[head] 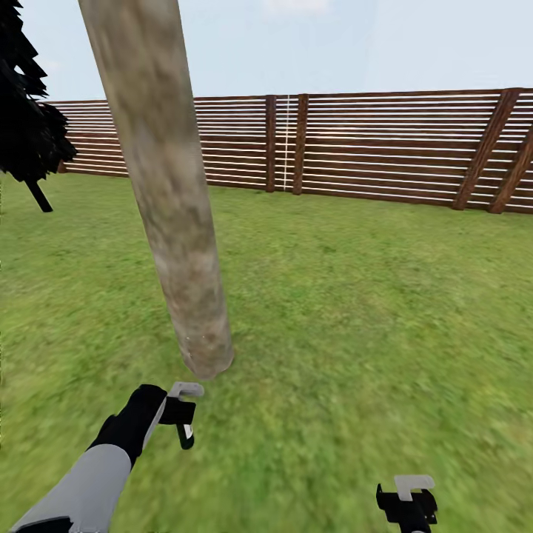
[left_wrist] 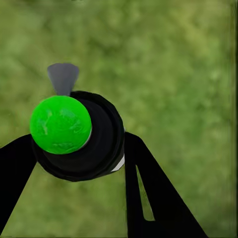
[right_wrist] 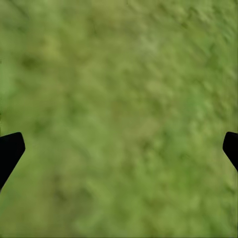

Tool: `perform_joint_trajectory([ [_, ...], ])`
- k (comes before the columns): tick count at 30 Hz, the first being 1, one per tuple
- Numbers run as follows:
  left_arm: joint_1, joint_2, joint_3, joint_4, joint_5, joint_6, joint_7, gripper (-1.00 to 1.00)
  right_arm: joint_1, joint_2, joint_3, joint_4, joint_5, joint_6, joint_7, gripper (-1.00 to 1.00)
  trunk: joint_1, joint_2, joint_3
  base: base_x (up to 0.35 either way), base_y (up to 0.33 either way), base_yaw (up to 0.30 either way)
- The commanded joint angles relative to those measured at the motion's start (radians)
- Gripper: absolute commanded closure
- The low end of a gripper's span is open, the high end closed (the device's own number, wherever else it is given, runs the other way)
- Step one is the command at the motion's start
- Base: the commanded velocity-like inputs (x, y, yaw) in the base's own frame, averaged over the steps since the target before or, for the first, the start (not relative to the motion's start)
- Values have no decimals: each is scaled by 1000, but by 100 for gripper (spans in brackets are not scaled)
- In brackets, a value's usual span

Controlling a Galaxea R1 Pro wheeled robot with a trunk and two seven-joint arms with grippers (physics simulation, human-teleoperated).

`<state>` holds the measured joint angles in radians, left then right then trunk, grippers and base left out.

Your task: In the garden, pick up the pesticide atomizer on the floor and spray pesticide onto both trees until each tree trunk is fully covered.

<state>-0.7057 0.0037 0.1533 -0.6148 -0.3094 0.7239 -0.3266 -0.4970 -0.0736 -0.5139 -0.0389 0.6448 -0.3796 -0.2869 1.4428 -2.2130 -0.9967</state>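
Tree trunk: we see one thick, pale grey-brown mottled tree trunk (head: 166, 192) left of centre, leaning slightly, its foot on the lawn (head: 355, 311) just beyond our left arm.
Left gripper: our left gripper (head: 181, 414) sits low on the near left, close to the trunk's foot, its jaws closed around the pesticide atomizer (left_wrist: 82, 136).
Pesticide atomizer: in the left wrist view we see it as a stubby black body with a bright green round cap and a grey tab, held between the two black fingers (left_wrist: 153, 193), over grass.
Right gripper: our right gripper (head: 409, 503) hangs low on the near right, well apart from the trunk; in the right wrist view its jaws stand wide with grass between them.
Fence: a brown horizontal-slat fence (head: 385, 148) runs across the far side.
Black tree: a dark tree (head: 26, 118) stands at the far left.
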Motion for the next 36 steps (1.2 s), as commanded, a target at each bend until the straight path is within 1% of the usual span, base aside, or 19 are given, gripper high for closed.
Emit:
perform_joint_trajectory([
  [1,-10,-15,-2,1,-1,5,-1,100,0,0,0,0,0,-1,0,-100,0,0,0,-1,-8,17],
  [3,-40,-48,-6,0,-4,30,-1,100,0,0,0,1,1,-1,1,-100,0,0,0,0,-3,7],
  [5,-83,-50,-8,-1,-6,96,-3,100,0,-1,0,1,1,-1,1,-100,0,0,0,0,0,1],
  [8,-105,16,-4,-15,-4,128,-6,100,0,-1,0,0,0,-1,2,-100,0,0,0,0,0,0],
  [10,-111,25,-5,-19,-3,133,-14,100,0,-1,0,-1,0,-1,2,-100,0,0,0,0,0,0],
  [12,-116,-32,-9,-22,-5,137,-16,100,0,-2,0,0,1,-1,2,-100,0,0,0,0,0,0],
  [13,-123,-48,-10,-28,-7,148,-16,100,0,-2,0,0,1,-1,2,-100,0,0,0,0,0,0],
  [15,-140,-48,-8,-39,-11,174,-16,100,0,-2,0,0,1,-1,2,-100,0,0,0,0,0,0],
  [17,-152,54,-4,-44,-5,196,-19,100,0,-2,0,1,2,-1,3,-100,0,0,0,0,0,0],
  [18,-155,93,-3,-44,-4,198,-19,100,0,-2,0,1,2,-1,3,-100,0,0,0,0,0,0],
  [19,-156,111,-3,-44,-3,199,-20,100,0,-2,1,1,2,-1,3,-100,0,0,0,0,0,0],
  [20,-157,111,-5,-45,-2,199,-20,100,0,-1,1,1,2,-1,4,-100,0,0,0,0,0,0],
  [23,-197,16,-9,-45,-5,205,-18,100,0,0,2,2,2,-1,4,-100,0,0,0,0,0,0],
  [25,-233,-2,-9,-45,-4,242,-18,100,0,0,2,1,2,-1,4,-100,0,0,0,0,0,58],
  [27,-261,20,-6,-45,-7,268,-19,100,0,0,2,1,2,-1,4,-100,0,0,0,0,0,219],
  [29,-269,92,-5,-43,-3,275,-21,100,0,0,2,1,1,-1,4,-100,0,0,0,0,0,262],
  [31,-271,131,-7,-36,-2,278,-21,100,0,0,2,1,1,-1,4,-100,0,0,0,0,0,178],
  [33,-273,117,-10,-32,-2,280,-22,100,0,0,2,1,3,-1,4,-100,0,0,0,0,0,38],
  [36,-306,26,-19,-29,-3,284,-22,100,0,-1,2,1,4,-1,5,-100,0,0,0,0,0,9],
])
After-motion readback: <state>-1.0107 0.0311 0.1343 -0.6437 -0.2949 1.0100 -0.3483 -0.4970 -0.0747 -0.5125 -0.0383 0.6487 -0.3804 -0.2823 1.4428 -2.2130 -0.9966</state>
